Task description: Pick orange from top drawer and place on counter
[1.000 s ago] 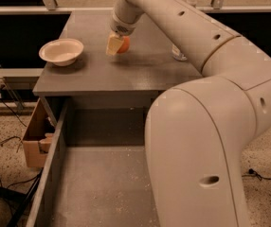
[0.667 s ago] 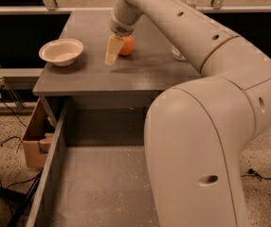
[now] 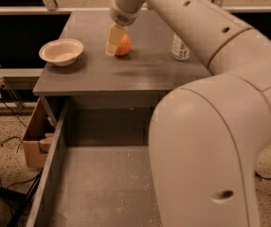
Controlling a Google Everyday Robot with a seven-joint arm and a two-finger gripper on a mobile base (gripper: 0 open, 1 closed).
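Note:
The orange (image 3: 124,45) rests on the counter (image 3: 140,72), near its middle back. My gripper (image 3: 117,43) hangs down from the arm at the orange. One cream finger (image 3: 112,40) is up above the orange and the other is hidden from view. The jaws look open above the orange. The top drawer (image 3: 50,174) is pulled out below the counter's front edge. Its grey floor is speckled with crumbs and holds nothing that I can see. My arm's large white body hides the drawer's right half.
A white bowl (image 3: 61,51) sits at the counter's left. A white can (image 3: 180,47) stands at the right, behind my arm. A cardboard box (image 3: 33,141) sits on the floor left of the drawer, with cables nearby.
The gripper has risen a little, with the orange still on the counter. The visible finger has risen with it, and more of the orange shows now.

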